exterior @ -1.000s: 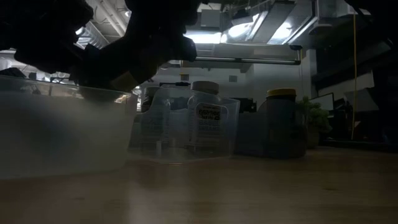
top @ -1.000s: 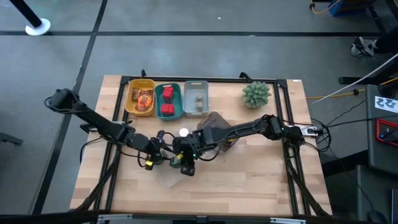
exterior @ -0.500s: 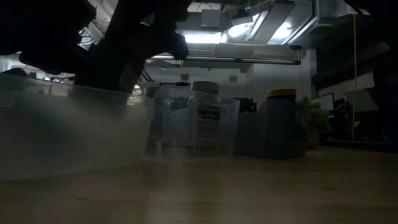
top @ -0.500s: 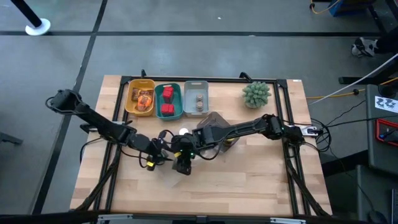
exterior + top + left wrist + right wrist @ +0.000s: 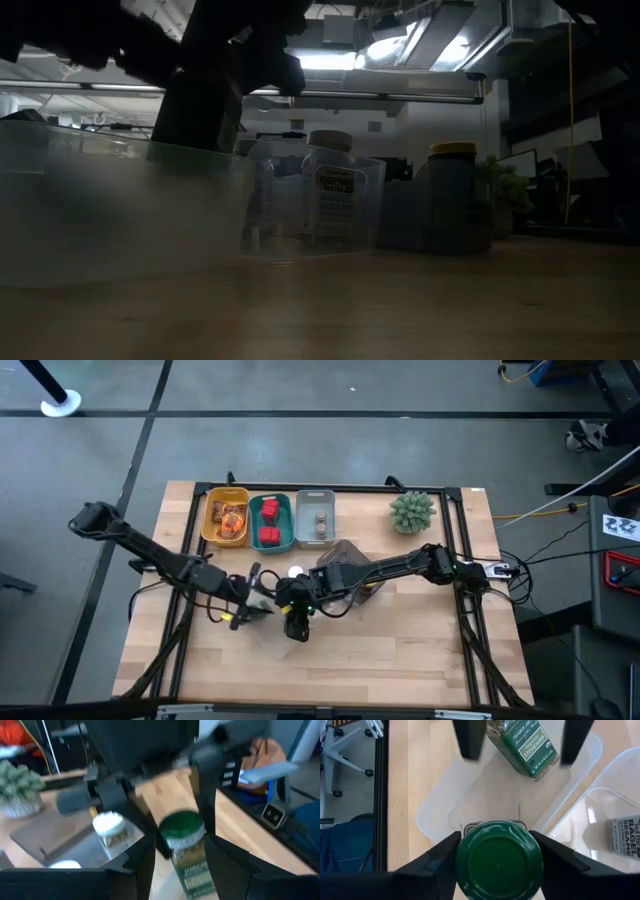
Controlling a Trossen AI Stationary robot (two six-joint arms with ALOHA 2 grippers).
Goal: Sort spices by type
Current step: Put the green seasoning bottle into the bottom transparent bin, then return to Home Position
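Progress: we judge the sort well past half.

- Three bins sit in a row along the tabletop's far edge, toward its left corner, already filled by type.
- Yellow bin [image 5: 225,500]: orange foil packets [image 5: 232,517]. We can't separate them to count.
- Teal bin [image 5: 283,522]: red cubes [image 5: 268,536], at least two clusters. The exact number isn't clear.
- Grey bin [image 5: 316,497]: tiny brown jars [image 5: 321,521]; we count two.
- The spiky plant [image 5: 412,511] stands near the far right corner and is not part of the sort.

Mid-table:
- The left gripper [image 5: 255,603] is part open and empty; the oregano jar [image 5: 522,747] lies in the clear tray [image 5: 427,815].
- The right gripper [image 5: 499,885] has its fingers snug against a green-lidded jar [image 5: 499,865]. This one is upright, over the same tray's near rim.
- That makes two green-labelled jars. Only one has been set down so far.

Neighbouring second tray [image 5: 570,805]:
- A bagel-seasoning bottle [image 5: 625,835] lies inside it.
- The left wrist view shows two white-capped bottles [image 5: 110,830] in a tray. We can't tell whether either is the same bottle.
- Yellow-lidded jar [image 5: 452,195]: one, seen only in the low view, standing beyond the trays. We cannot tell whether it is binned.

Left to do, as we judge it: seat the held green jar in the tray, then check the yellow-lidded jar.
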